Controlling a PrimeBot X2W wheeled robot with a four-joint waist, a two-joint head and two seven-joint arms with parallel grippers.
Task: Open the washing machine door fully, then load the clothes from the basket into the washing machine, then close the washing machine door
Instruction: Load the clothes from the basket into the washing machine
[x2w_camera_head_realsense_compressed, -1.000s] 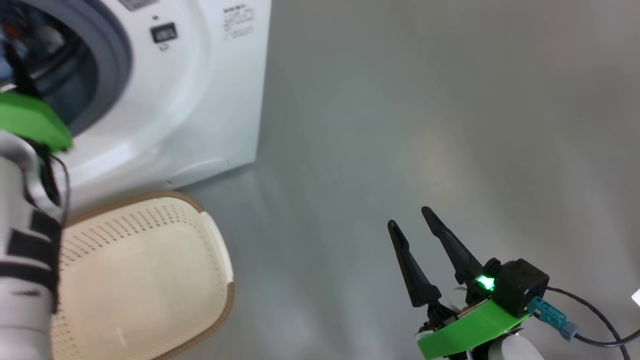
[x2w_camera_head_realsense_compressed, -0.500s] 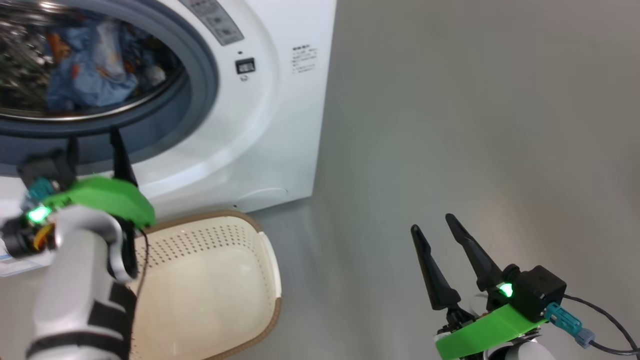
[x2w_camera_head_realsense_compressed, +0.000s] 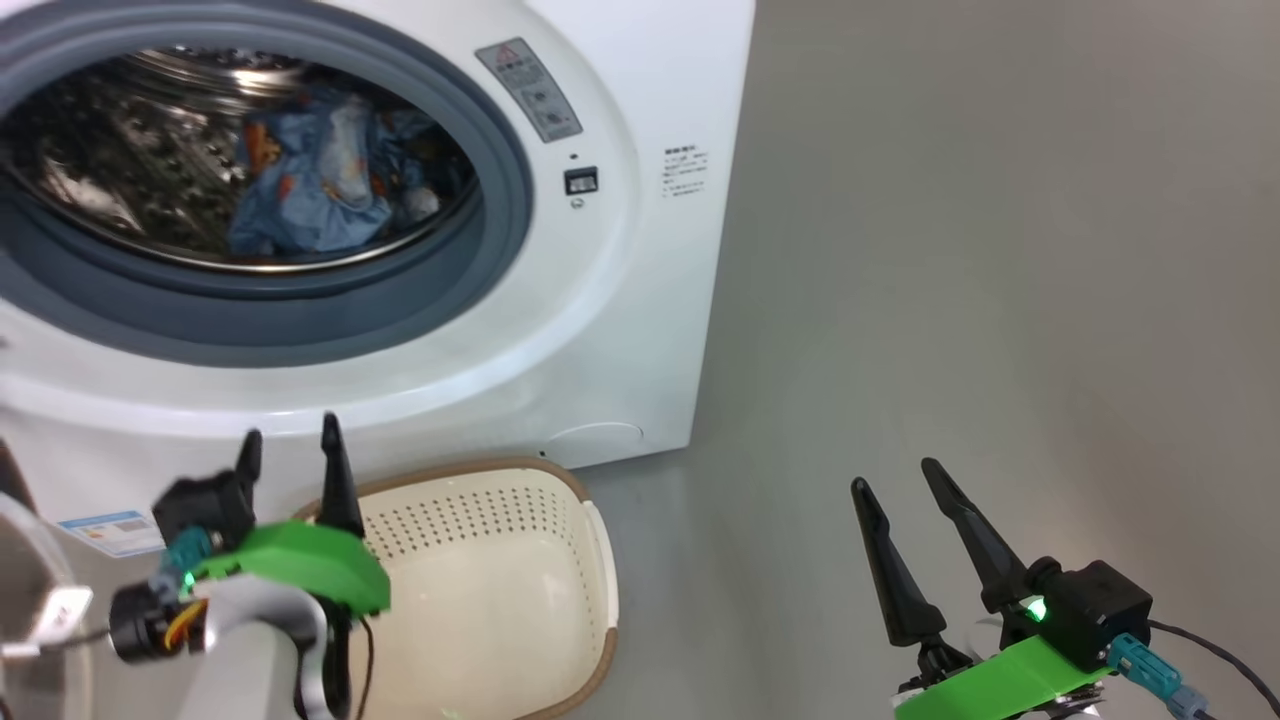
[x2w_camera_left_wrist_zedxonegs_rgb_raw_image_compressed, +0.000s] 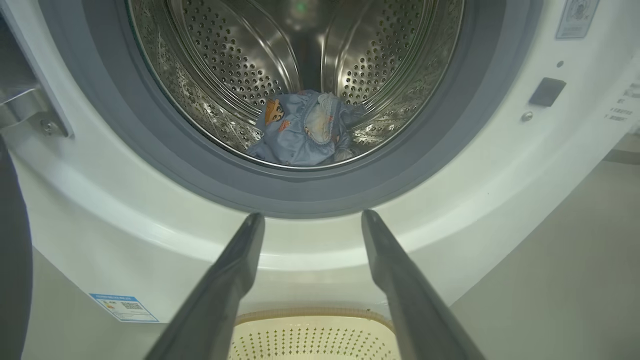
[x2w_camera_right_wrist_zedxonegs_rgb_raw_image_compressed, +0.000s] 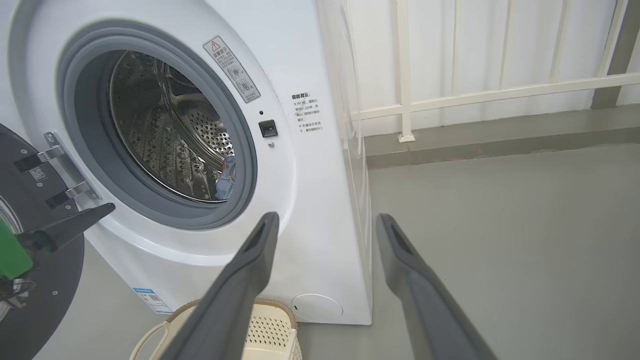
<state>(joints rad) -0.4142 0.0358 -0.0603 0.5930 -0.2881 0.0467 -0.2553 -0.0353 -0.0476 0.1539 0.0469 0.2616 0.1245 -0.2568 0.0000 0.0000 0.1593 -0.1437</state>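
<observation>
Clothes (x2w_camera_left_wrist_zedxonegs_rgb_raw_image_compressed: 300, 132) lie low in the steel drum (x2w_camera_left_wrist_zedxonegs_rgb_raw_image_compressed: 210, 75) of the washer (x2w_camera_head_realsense_compressed: 640, 330), whose door (x2w_camera_right_wrist_zedxonegs_rgb_raw_image_compressed: 50, 295) stands swung open beside it, with the basket (x2w_camera_head_realsense_compressed: 480, 600) on the floor (x2w_camera_head_realsense_compressed: 1000, 300) just before it and left gripper (x2w_camera_head_realsense_compressed: 289, 430) and right gripper (x2w_camera_head_realsense_compressed: 894, 473) both spread, holding nothing.

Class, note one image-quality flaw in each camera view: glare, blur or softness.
Head view: smear at the wrist end of the left gripper. Left wrist view: glare streaks the steel drum, and the near fingers are soft. Right wrist view: the right gripper blurs toward the bottom edge.
</observation>
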